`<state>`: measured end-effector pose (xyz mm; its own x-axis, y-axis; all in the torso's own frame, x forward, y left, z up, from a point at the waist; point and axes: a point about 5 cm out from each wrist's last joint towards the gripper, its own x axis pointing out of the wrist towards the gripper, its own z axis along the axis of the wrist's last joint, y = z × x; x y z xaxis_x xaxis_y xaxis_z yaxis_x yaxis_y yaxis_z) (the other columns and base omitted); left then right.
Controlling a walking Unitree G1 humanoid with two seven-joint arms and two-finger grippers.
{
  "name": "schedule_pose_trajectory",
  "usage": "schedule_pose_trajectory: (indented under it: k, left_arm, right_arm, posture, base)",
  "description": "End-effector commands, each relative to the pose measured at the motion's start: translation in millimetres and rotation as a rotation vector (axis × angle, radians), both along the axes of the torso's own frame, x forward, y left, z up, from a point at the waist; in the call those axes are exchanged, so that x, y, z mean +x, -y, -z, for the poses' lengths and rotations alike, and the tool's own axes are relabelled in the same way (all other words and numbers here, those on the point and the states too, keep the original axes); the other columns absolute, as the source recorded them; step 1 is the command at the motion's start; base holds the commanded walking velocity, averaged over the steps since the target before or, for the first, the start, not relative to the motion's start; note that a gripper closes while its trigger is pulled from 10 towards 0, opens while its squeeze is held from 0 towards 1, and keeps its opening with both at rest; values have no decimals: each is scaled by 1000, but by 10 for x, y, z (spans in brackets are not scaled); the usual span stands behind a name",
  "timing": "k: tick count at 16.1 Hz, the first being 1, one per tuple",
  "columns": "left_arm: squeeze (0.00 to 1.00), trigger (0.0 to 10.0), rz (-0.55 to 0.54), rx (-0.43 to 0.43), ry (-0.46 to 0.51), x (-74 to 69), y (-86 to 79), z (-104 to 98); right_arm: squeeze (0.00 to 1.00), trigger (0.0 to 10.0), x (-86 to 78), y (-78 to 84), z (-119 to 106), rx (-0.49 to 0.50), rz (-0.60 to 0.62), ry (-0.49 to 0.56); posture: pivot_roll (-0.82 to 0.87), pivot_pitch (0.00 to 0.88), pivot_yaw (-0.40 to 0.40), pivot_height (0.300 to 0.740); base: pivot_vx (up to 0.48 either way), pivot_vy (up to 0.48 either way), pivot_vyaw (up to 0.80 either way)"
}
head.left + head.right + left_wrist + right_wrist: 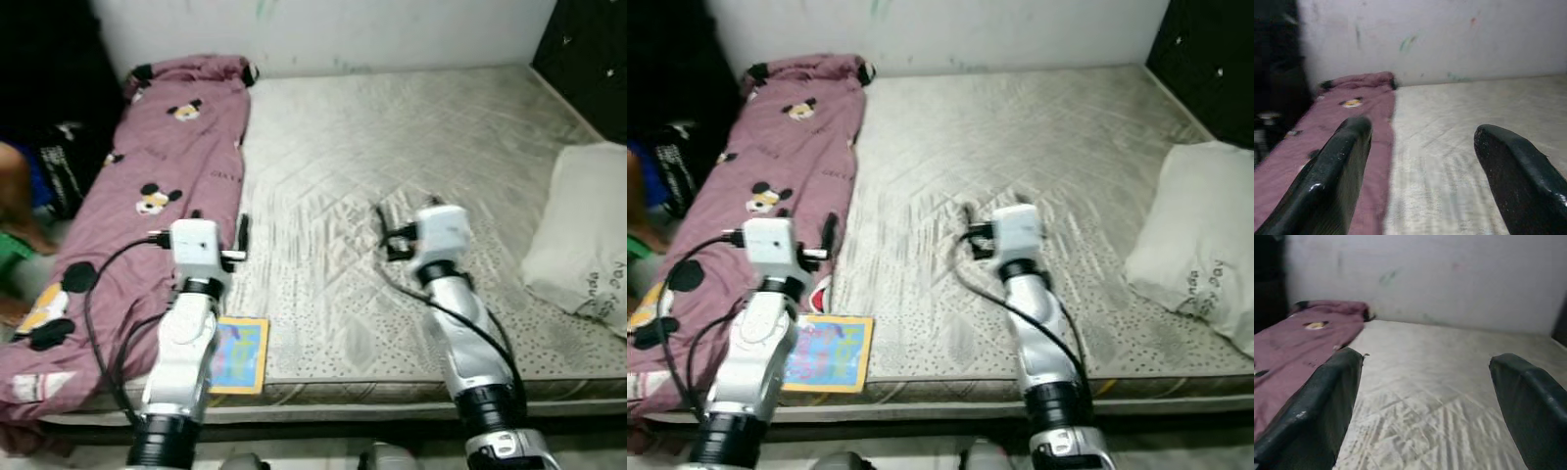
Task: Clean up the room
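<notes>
Facing bare mattress (411,147). Items: mauve cartoon blanket (147,196) along its left side; colourful book (240,354) at the near edge, touching the blanket; white pillow (583,230) far right. Left gripper (1418,166) and right gripper (1422,401) wide open, empty, above the mattress. Risk: book sits flat, so fingers may nudge it overboard.

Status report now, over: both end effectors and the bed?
Left end effector open, empty, over the purple blanket edge. Right end effector open, empty, above the mattress. Book at near edge, untouched.
</notes>
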<state>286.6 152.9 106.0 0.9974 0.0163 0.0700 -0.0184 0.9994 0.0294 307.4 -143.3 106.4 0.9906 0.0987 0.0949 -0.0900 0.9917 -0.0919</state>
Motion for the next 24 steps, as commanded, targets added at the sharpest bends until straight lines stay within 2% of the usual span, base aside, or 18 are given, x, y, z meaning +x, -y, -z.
schedule_pose_trajectory:
  k: [1,4,8,10,14,17,19,21,22,24]
  left_arm:
    - [0,10000,-29,5,-18,1,-74,44]
    - [0,10000,-3,-6,-36,2,-50,69]
    - [0,10000,-20,-12,-61,-97,-120,145]
    - [0,10000,4,2,-58,-106,-86,147]
    - [0,10000,29,-2,-65,-112,-52,161]
    - [0,10000,40,5,-71,-85,-45,171]
    - [0,10000,15,-3,-61,-100,-48,163]
    - [0,10000,-30,-27,-58,-165,-84,175]
    - [0,10000,-59,-39,-56,-205,-102,183]
    - [0,10000,-86,-41,-58,-245,-133,195]
  right_arm:
    - [0,10000,-26,-26,-40,24,3,23]
    - [0,10000,-77,14,-10,18,1,13]
    - [0,10000,-100,162,77,6,26,-25]
    - [0,10000,-92,85,96,-9,0,-33]
    - [0,10000,-85,56,77,-4,-3,-11]
    - [0,10000,-78,18,72,-6,-3,-6]
    - [0,10000,-49,-54,74,-34,-67,-10]
    - [0,10000,-7,-121,73,-54,-127,-18]
    - [0,10000,21,-170,79,-62,-165,-25]
    - [0,10000,46,-237,85,-65,-198,-33]
  posture:
    - [-109,0,112,740]
    - [-115,0,108,740]
    - [-88,0,75,740]
    - [-80,0,71,740]
    - [-81,0,88,740]
    - [-89,0,105,740]
    - [-54,0,52,740]
    - [-33,0,21,740]
    - [-2,0,-21,740]
    - [21,0,-45,740]
  base:
    - [0,0,0]
    - [0,0,0]
    - [0,0,0]
    - [0,0,-400]
    - [0,0,-702]
    - [0,0,0]
    - [0,0,0]
    - [0,0,0]
    - [0,0,0]
    - [0,0,0]
